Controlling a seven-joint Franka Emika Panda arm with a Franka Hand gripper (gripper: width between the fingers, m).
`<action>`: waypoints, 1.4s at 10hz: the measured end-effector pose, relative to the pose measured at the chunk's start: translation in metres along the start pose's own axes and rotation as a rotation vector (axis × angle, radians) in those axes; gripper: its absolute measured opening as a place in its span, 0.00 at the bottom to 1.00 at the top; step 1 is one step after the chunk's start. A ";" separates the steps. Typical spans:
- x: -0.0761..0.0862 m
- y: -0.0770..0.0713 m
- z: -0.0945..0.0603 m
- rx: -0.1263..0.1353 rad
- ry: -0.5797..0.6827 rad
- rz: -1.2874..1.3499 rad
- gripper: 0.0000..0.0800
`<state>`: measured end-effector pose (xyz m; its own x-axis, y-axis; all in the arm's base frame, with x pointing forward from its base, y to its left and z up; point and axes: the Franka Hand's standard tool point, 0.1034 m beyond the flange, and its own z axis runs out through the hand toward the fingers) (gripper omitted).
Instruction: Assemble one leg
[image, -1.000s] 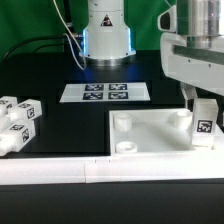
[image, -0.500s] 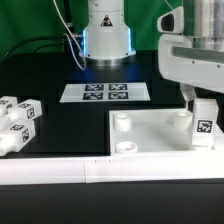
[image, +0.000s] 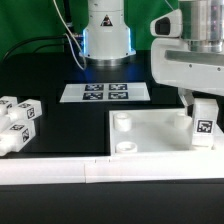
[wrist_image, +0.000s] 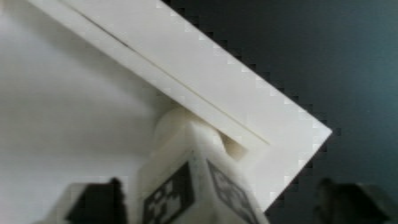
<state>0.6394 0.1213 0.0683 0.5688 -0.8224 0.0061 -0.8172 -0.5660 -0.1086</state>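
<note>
White rail (image: 90, 172) runs nearest to us along the black counter (image: 70, 130). Behind it we see the white panel (image: 150, 135), and the leg (image: 203, 123) stands upright on its corner at the exterior view's right. Over it hangs the hand (wrist_image: 217, 198) — released, its fingers (wrist_image: 98, 200) apart from the leg on both sides. Spare legs (image: 15, 122) lie at the exterior view's left; farther back, the marker board (image: 105, 92).

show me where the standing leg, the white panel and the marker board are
leg (image: 203, 122), exterior view, on its tagged front face
white panel (image: 160, 132), exterior view, on its bare flat middle
marker board (image: 105, 92), exterior view, on its middle tags
</note>
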 end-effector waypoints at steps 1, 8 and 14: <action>0.000 0.000 0.000 0.000 0.000 0.081 0.45; -0.005 0.001 0.002 -0.010 -0.008 0.282 0.00; 0.017 0.009 -0.016 -0.009 -0.023 -0.237 0.52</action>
<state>0.6398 0.1013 0.0830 0.7470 -0.6648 0.0075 -0.6610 -0.7439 -0.0982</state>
